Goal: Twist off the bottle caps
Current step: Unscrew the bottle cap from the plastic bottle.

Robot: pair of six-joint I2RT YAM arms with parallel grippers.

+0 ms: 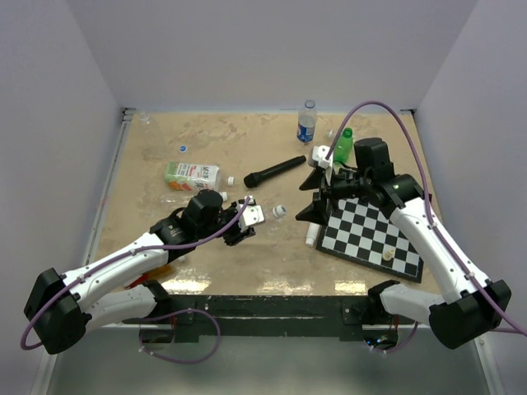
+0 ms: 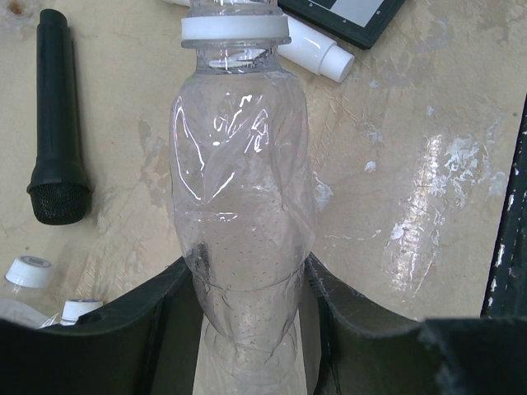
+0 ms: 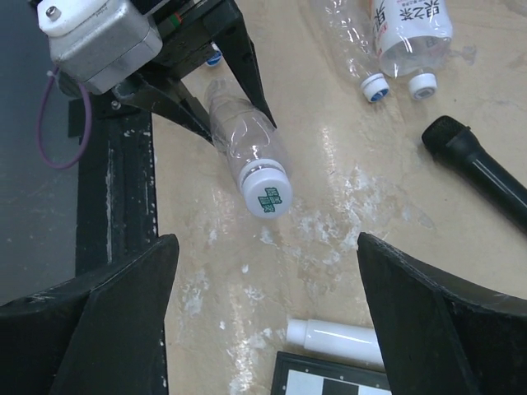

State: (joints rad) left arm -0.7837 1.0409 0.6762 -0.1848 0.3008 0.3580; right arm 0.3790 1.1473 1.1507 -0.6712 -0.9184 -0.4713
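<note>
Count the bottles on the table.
5: a clear bottle in the left hand, a labelled bottle and a second clear bottle lying nearby, a blue-label bottle upright at the far edge, a green bottle beside it. More may be hidden or too faint to tell.

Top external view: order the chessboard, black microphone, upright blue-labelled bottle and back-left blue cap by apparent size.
1. chessboard
2. black microphone
3. blue-labelled bottle, close to the microphone; it stands upright and farther back, so this order is unsure
4. blue cap, clearly smallest

no text reads clearly: blurred dark characters on a white bottle label [image 3: 409,18], a green mark on a cap [image 3: 268,197].
</note>
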